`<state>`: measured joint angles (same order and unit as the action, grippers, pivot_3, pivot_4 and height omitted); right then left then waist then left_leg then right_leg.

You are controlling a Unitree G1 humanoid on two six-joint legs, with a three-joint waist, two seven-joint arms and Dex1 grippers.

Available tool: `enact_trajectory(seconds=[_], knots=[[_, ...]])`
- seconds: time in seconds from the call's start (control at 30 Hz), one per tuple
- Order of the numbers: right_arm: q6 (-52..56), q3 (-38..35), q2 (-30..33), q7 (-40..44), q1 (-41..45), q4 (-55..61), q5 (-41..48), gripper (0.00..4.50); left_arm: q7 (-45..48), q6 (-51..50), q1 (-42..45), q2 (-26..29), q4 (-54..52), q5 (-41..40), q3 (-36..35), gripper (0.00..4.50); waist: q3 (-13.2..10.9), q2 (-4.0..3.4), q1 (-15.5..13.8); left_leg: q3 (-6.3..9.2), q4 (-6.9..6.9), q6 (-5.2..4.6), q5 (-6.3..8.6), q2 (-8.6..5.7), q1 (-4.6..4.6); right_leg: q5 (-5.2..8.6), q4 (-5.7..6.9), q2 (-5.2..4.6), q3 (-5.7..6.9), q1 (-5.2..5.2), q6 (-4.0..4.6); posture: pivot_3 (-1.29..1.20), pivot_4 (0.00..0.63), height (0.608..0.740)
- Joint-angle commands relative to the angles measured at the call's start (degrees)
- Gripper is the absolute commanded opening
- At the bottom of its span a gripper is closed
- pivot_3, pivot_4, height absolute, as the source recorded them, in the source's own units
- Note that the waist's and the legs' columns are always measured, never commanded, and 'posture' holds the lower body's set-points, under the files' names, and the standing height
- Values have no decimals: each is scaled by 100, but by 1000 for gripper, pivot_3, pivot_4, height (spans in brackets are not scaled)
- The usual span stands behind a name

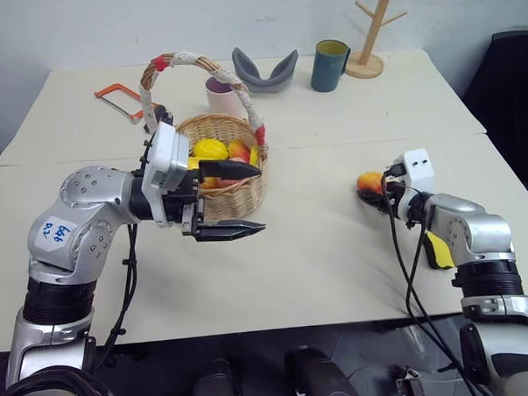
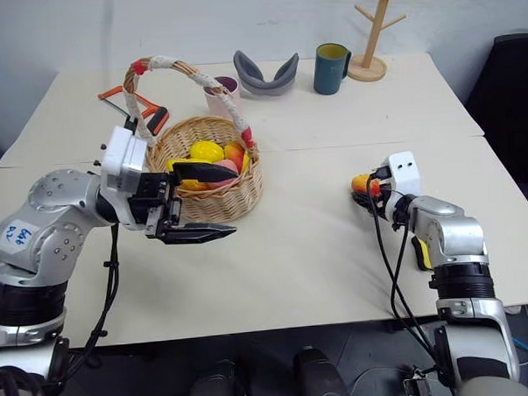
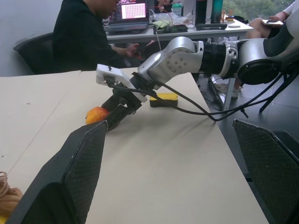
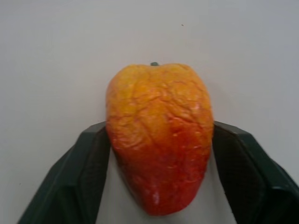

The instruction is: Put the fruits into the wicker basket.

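The wicker basket (image 1: 238, 197) stands left of the table's middle, its wrapped handle (image 1: 188, 61) arching over it. Inside lie a yellow lemon (image 1: 209, 149) and other fruits (image 1: 238, 150). My left gripper (image 1: 238, 199) hovers open against the basket's near side, pointing right, nothing between its fingers. On the right, a small red-orange-yellow fruit (image 4: 159, 135) lies on the table. My right gripper (image 1: 375, 193) reaches at a slant down onto it. Its fingers (image 4: 88, 177) press against both sides of the fruit, which rests on the tabletop.
Behind the basket stand a pink cup (image 1: 220, 96), a grey curved object (image 1: 265, 71), a teal mug (image 1: 328, 65) and a wooden mug tree (image 1: 366, 36). An orange hacksaw (image 1: 119, 97) lies back left. A yellow sponge (image 1: 437, 250) sits beside my right forearm. A person (image 3: 84, 32) sits beyond the table.
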<state>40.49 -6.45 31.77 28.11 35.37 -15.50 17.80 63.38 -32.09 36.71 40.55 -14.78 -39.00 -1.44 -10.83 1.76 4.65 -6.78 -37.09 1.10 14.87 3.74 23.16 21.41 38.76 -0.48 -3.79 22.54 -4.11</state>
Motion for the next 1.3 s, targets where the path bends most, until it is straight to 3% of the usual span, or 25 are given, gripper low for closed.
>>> enact_trajectory(seconds=[0.03,0.27,0.4,0.53,0.8,0.9,1.03,1.17,1.3], knots=[[84,-28,53,410,-148,1018,325,1911,-215,-115,-184,140,-48,-102,-429,4500,0,-1,7,0,1,0,0,0,0,0,1,0,0,0,0,0,150,740],[1460,596,-427,877,-127,3192,1531,1868,-572,-427,-1439,654,222,-171,-1682,4500,-3,-5,88,5,3,12,3,17,-5,3,20,9,5,9,5,0,150,740],[1802,1128,-1456,400,421,3388,1704,1868,-503,-365,-2385,907,114,-102,-2122,4500,-3,-4,100,9,4,12,5,15,-2,5,20,0,12,9,9,0,150,740],[1385,1533,-2458,-57,1270,2564,1236,1868,-567,-185,-2996,957,-78,-28,-2453,4500,0,1,59,19,4,8,7,4,5,7,23,-17,26,13,14,0,150,740],[135,1444,-3115,-382,2742,277,396,1868,-809,-316,-3226,945,-552,-277,-2889,4500,9,17,42,25,6,-2,16,-11,10,4,19,-44,54,12,23,0,150,740],[-168,1411,-3157,-350,2993,-216,211,2805,-1010,-460,-3194,903,-746,-486,-3002,4500,8,17,56,24,12,2,18,-8,10,6,22,-42,56,19,27,0,150,740],[64,1461,-3149,-28,2884,211,384,4202,-1160,-515,-3109,907,-815,-632,-3000,4500,8,16,106,24,15,4,20,-7,13,7,20,-42,55,23,28,0,150,740],[1036,1445,-2705,587,2366,1749,1129,4202,-1226,-504,-2819,917,-754,-669,-2792,4500,8,16,130,26,20,4,21,-6,16,7,17,-42,57,22,28,0,150,740],[2185,858,-2156,506,1843,3088,1975,4202,-1207,-487,-2423,907,-688,-656,-2429,4500,8,17,95,28,18,3,22,-6,16,7,14,-43,59,19,28,0,150,740]])
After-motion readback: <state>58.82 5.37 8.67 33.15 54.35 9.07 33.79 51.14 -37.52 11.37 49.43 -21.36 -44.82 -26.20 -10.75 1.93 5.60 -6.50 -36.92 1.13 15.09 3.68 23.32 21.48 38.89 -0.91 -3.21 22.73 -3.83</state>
